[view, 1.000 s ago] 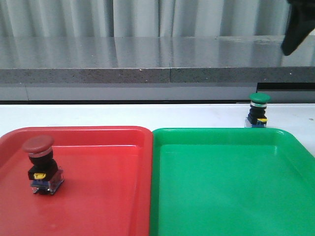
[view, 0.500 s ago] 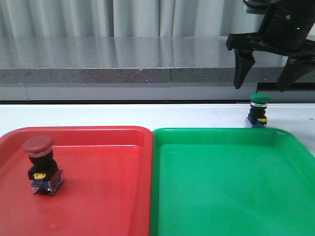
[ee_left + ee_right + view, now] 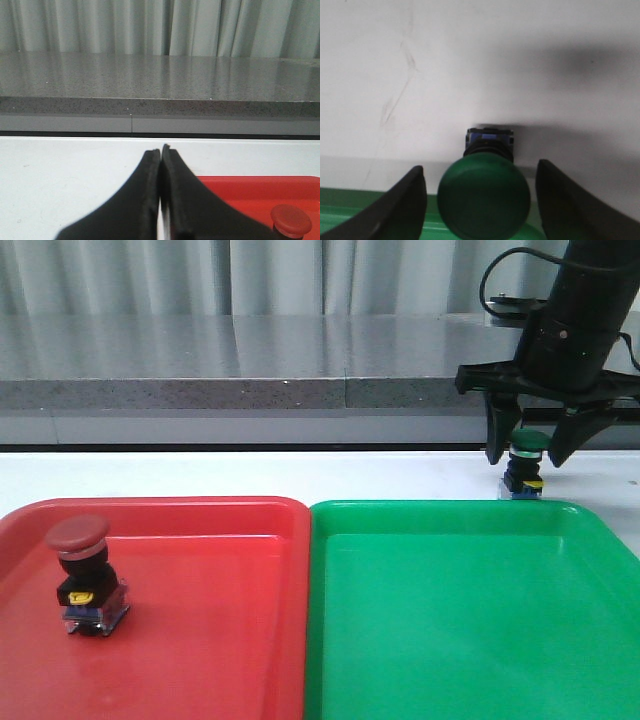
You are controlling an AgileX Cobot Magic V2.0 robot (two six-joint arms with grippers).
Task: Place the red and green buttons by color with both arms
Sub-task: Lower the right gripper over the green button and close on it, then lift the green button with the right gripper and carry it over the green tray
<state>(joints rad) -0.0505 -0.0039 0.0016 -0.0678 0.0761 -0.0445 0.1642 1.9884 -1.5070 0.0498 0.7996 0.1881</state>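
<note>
The green button [image 3: 526, 462] stands upright on the white table just behind the green tray [image 3: 470, 640]. My right gripper [image 3: 527, 450] hangs open over it, one finger on each side of the cap without touching. The right wrist view has the green cap [image 3: 484, 195] between the two spread fingers [image 3: 402, 210]. The red button [image 3: 85, 575] stands in the red tray [image 3: 220, 630] near its left side; its cap [image 3: 291, 221] shows in the left wrist view. My left gripper [image 3: 161, 150] is shut with nothing in it, above the table beside the red tray.
The two trays lie side by side at the front of the table, touching along the middle. A grey stone ledge [image 3: 250, 380] runs behind the table, with curtains above it. A cable loops off the right arm [image 3: 580, 310].
The right arm came down from the upper right corner to the green button, and its open fingers now straddle the cap. Both buttons stay where they were.
</note>
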